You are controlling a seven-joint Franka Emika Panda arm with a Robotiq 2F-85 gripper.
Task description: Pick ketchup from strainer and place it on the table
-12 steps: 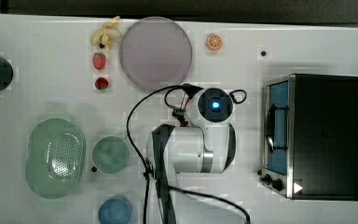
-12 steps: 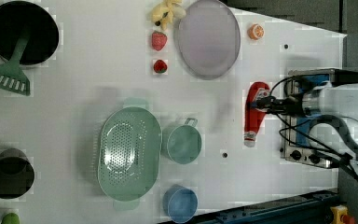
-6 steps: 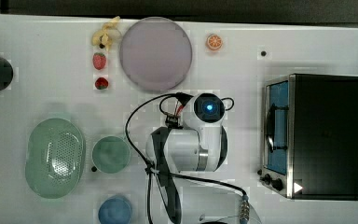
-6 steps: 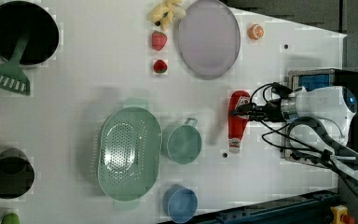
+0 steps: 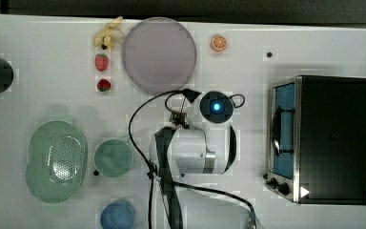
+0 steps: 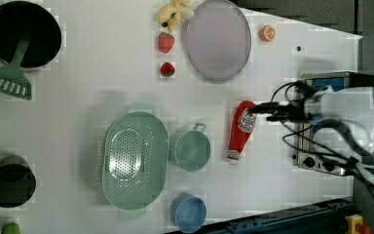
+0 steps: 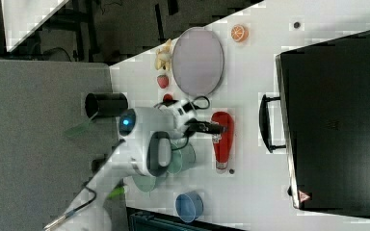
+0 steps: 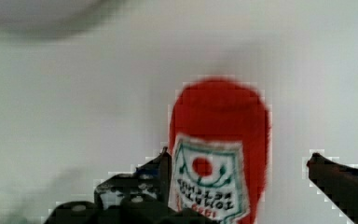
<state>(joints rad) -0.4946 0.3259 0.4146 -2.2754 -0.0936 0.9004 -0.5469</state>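
My gripper (image 8: 235,186), wrist view: the two dark fingers (image 8: 335,179) stand spread wide to either side of the ketchup (image 8: 219,154), with a clear gap on one side, so nothing is clamped. The bottle lies directly beneath my gripper, flat on the table (image 6: 102,97), its broad red end ahead of the fingertips and its label between them.

Left view: the ketchup (image 6: 241,131) rests lengthwise on the white tabletop, its white cap end pointing away from my gripper (image 6: 265,109). The strainer (image 6: 135,161) lies well apart from my gripper, beyond the green cup (image 6: 191,148), and its basin holds nothing. The grey-lilac plate (image 6: 217,39) lies off to one side of my gripper.

Step in hand, as I judge it: the release at the end of placing. The bottle is out of the strainer and on the table, so the task looks all but complete. The next move calls for a straight lift away from the bottle, with the fingers kept wide so neither drags the label or rolls it.

Materials and shapes: the ketchup is a soft red fabric toy bottle, rounded and tapering toward the cap, with a white printed label; a rounded body could roll if nudged. The strainer is a pale green oval with a dotted, perforated basin and a broad rim. The table is flat, matt white, with a few dark dots.
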